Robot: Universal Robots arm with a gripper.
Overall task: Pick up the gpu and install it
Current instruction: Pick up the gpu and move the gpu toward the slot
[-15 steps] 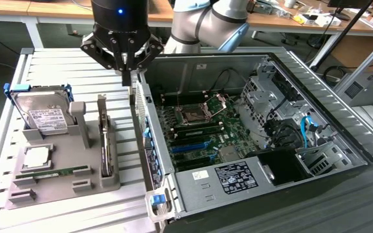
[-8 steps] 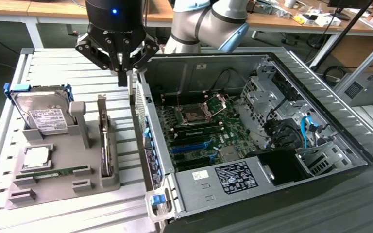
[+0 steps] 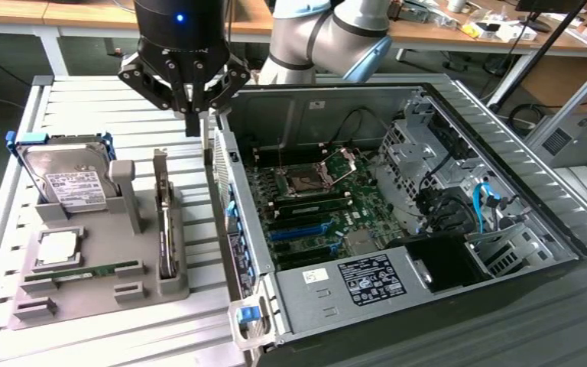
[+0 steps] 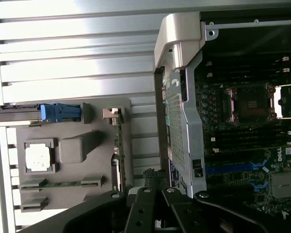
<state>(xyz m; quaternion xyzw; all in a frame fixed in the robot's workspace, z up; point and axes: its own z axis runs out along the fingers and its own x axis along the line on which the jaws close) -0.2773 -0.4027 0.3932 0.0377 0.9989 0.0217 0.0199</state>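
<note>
**Pick step not done yet: gripper empty, gpu in its stand**

I've got the gripper [image 3: 192, 122] hanging over the table, btw the gray stand [image 3: 131, 252] and the back wall of the open pc case [image 3: 304, 115]. Its fingers are pressed tight together w/ nothing in them. So I think we're at the pick-up part. The card isn't grabbed yet, and nothing has gone into the case.

The gpu [image 3: 164, 222] stands on its thin edge in a slot of the stand, on the side closest to the case. In the exterior view it sits nearer the camera than the gripper and a bit to the exterior view's left. It's near the gripper but not touching it.

What the grab needs, imo: fingers spread enough to fit over the card's thin top edge, turned to match its long side, and coming straight down.

The hard drive [image 3: 69, 183] and memory stick [image 3: 89, 272] share the stand but sit apart from the gpu. The case wall is the close thing to watch.
</note>
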